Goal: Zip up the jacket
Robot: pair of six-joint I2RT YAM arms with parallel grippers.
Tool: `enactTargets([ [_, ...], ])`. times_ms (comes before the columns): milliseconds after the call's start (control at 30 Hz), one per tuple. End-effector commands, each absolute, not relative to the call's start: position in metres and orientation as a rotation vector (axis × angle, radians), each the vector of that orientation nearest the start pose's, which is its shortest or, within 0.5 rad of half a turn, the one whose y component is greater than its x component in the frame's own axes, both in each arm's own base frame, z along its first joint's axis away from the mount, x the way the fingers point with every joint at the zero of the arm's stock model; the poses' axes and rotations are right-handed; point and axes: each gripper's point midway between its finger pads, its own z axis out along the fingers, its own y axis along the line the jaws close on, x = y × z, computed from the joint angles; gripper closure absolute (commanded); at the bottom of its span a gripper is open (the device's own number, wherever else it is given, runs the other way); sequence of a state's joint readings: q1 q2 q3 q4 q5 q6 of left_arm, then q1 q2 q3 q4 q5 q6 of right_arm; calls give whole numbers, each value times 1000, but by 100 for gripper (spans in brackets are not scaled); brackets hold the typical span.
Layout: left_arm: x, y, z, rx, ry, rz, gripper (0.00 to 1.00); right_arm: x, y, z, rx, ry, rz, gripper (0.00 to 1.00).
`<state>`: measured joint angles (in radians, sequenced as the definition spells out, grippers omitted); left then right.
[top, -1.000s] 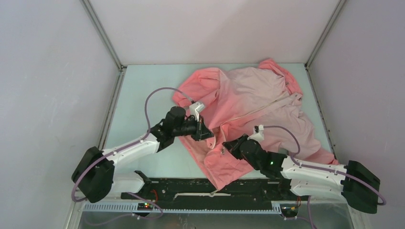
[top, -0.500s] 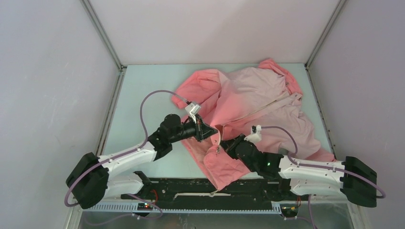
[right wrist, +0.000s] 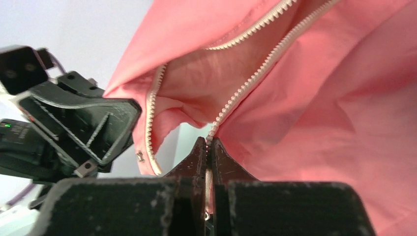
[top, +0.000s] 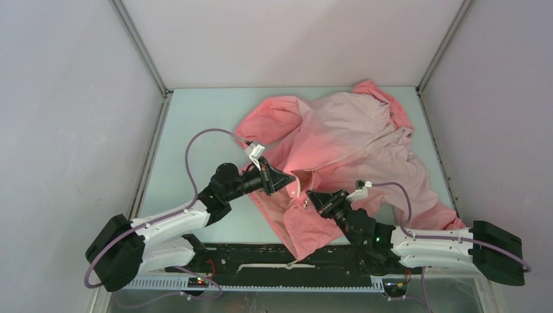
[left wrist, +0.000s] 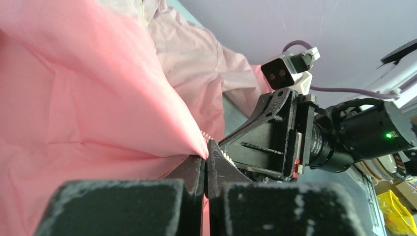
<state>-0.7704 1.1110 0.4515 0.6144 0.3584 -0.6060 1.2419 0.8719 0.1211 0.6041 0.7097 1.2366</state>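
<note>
"If you look down from above, where does the jacket (top: pixel 352 140) lie?"

"It lies rumpled over the right and middle of the bench (top: pixel 195 124). It is coral at its near left and pales to light pink toward the far right. One coral corner reaches down close to the near edge."

"And the left hand (left wrist: pixel 205 160)?"

"Its fingers are pressed together on a pinched fold of the coral cloth, with a few zipper teeth showing at the tips. The cloth rises from the pinch like a small tent."

"The right hand (right wrist: pixel 208 147)?"

"That one is closed too, nipping the edge of the pale zipper (right wrist: pixel 255 73). The toothed tape runs up and away from its tips toward the upper right. A second toothed edge curves off to the left, apart from the first, so the front is open there."

"Is there a slider?"

"A small metal piece (right wrist: pixel 141 157) hangs low on that left edge. I cannot tell whether it is the slider."

"How do the two hands stand to each other?"

"They are near each other and face to face across the open front at the jacket's near-left part. The left hand's side of the front is lifted off the bench."
</note>
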Motion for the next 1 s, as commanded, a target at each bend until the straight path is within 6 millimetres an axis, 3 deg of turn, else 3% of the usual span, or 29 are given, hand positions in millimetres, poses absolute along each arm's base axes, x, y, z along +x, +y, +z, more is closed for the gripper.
enactTargets([
  [0,196,-309,239,435,1577,-1369,100,186,247,195,576,1531,1295,100],
  [400,196,-312,229,460,1588,-1365,100,190,266,200,581,1523,1338,100],
  [700,202,-315,221,472,1610,-1330,100,190,267,206,600,1511,1358,100],
  [967,202,-319,227,473,1590,-1349,100,190,264,202,611,1519,1356,100],
])
